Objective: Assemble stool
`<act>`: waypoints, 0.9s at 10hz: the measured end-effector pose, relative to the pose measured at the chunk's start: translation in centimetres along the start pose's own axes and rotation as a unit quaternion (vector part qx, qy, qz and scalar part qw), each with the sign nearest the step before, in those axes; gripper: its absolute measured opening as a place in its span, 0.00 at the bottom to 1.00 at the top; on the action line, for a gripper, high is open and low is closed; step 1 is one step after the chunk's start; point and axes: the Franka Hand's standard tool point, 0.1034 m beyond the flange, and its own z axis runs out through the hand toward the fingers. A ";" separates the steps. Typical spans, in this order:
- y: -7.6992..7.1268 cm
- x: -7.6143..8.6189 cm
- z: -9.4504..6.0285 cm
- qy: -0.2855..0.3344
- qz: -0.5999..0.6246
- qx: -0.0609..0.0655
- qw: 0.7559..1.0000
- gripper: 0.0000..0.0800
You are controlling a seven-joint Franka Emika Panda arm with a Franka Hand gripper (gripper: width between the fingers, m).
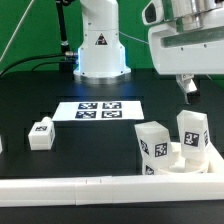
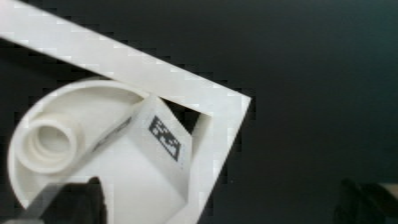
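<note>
- The black table (image 1: pixel 30 100) carries all the parts; it lies well below the jaws.
- The arm's white base (image 1: pixel 100 45) stands at the far side of the table, well apart from the jaws, toward the exterior view's left of them.
- The rail (image 1: pixel 100 186) runs along the near edge of the table and turns a corner under the jaws; in the wrist view this corner (image 2: pixel 210 100) goes around the seat.
- The seat (image 1: pixel 183 166) lies flat inside the rail's corner, under the jaws and not touching them. The wrist view shows one round socket (image 2: pixel 50 140) on it, open and facing up.
- The marker board (image 1: pixel 100 110) lies flat on the table, lower than the jaws and toward the exterior view's left of them.
- Two legs (image 1: pixel 153 145) (image 1: pixel 192 130) stand upright on the seat. The second one is just below the jaws, with a gap between them.
- A third leg (image 1: pixel 42 132) lies loose on the table, well apart from the jaws, toward the exterior view's left.
- The gripper (image 1: pixel 188 92) hangs in the air above the seat. Its jaws are apart and nothing is between them; in the wrist view the dark fingertips (image 2: pixel 63 200) sit at opposite sides of the picture.
</note>
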 end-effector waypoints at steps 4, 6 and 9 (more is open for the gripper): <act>0.1 0.5 0.0 0.015 -0.312 -0.028 0.949 0.81; 0.6 0.4 0.9 0.007 -0.405 -0.036 0.913 0.81; 0.6 0.6 0.9 0.007 -0.461 -0.037 0.887 0.81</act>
